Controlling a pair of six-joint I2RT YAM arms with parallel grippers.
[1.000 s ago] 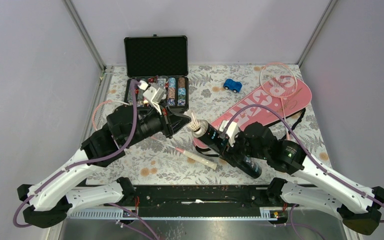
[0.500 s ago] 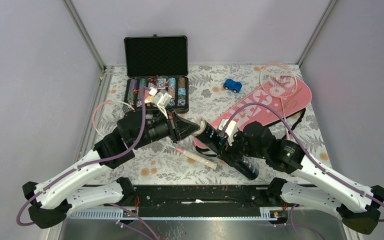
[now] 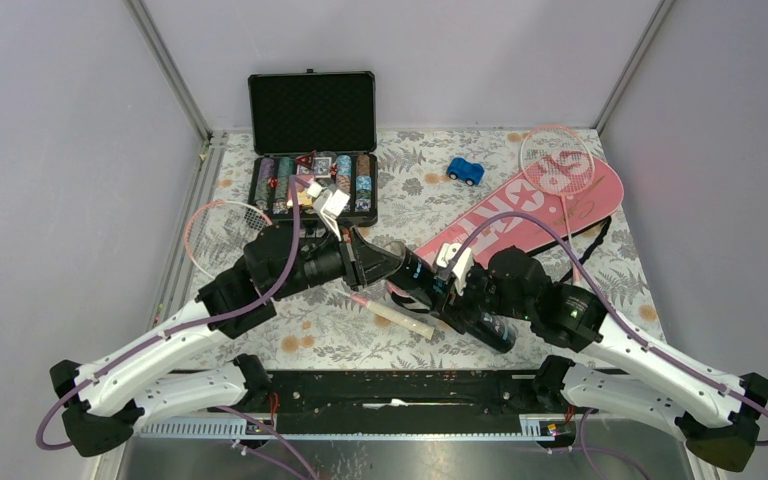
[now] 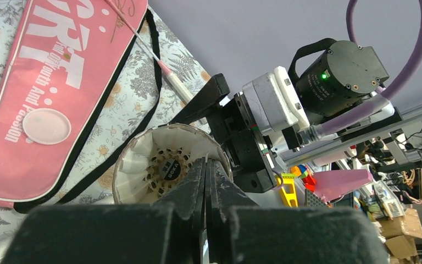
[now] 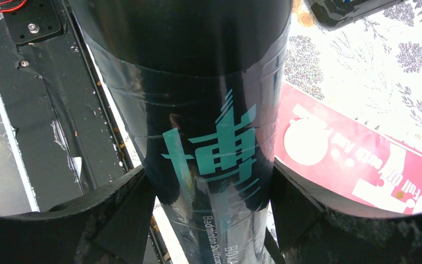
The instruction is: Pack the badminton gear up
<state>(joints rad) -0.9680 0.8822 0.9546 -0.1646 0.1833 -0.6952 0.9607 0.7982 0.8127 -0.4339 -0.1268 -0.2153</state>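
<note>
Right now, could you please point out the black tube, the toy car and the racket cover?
black tube [image 5: 209,148]: right wrist view, teal print.
toy car [image 3: 466,171]: top external view, roof.
racket cover [image 4: 60,104]: left wrist view, pink face.

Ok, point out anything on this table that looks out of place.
Two things look out of place, neither being for badminton: the small blue toy car near the far edge, left of the pink cover, and the open case of poker chips at the far left. Nothing looks spilled or broken.

Slanted black tube [image 3: 418,278] holds white shuttlecock [image 4: 167,165] at mouth.
</note>
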